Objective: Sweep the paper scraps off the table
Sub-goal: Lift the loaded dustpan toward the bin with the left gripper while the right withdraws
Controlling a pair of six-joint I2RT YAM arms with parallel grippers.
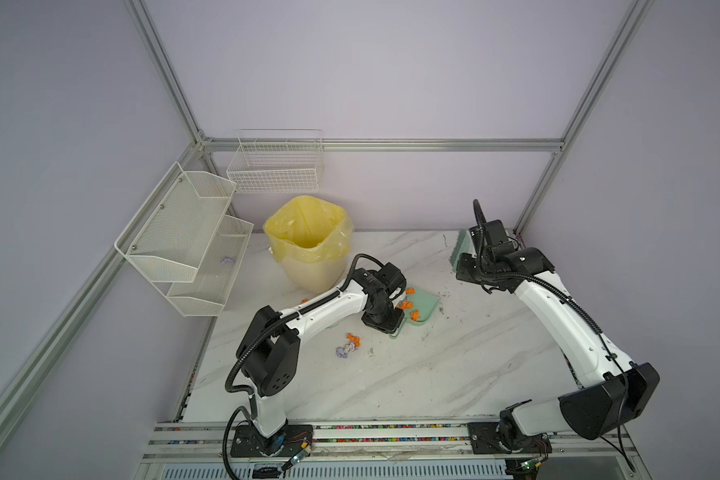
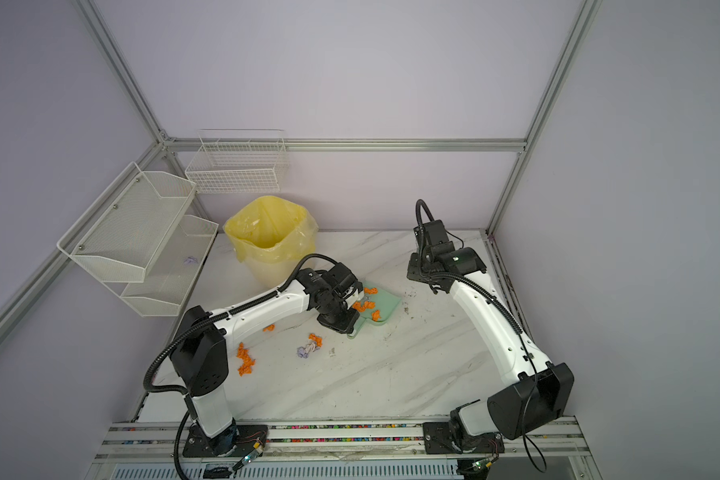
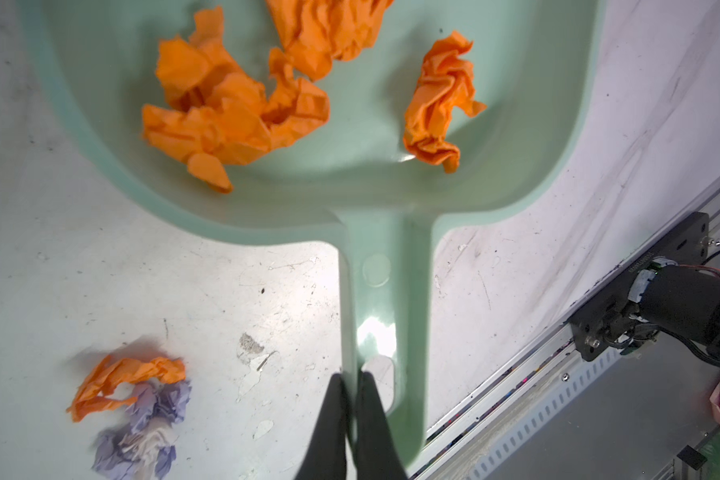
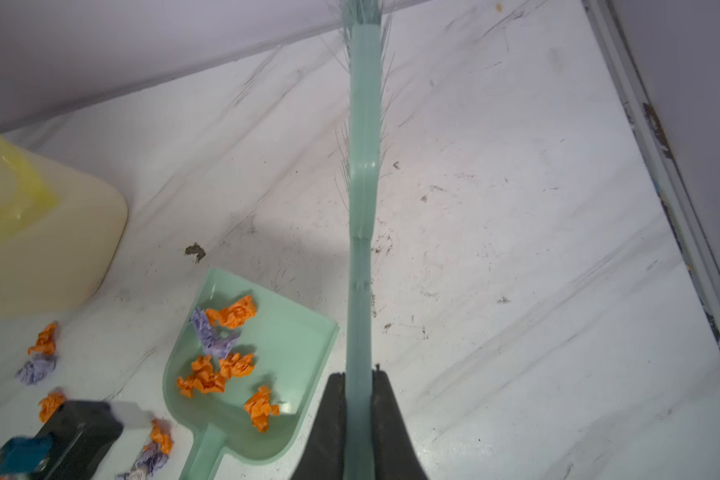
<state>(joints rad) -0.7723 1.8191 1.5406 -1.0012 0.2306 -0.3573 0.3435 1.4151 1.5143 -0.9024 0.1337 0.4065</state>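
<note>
Scraps (image 3: 233, 112): orange and lavender wads, some gathered in the dustpan (image 3: 362, 137), the rest loose on the worktop (image 1: 433, 374) beside it. Left tool (image 3: 352, 378): clamped on the dustpan handle, pan level, seemingly so the load does not spill. Right tool (image 4: 358, 376): clamped on the brush (image 4: 364, 166) handle, bristles by the back corner, well apart from the pan, probably to clear a path to the bin (image 1: 308, 245).
</note>
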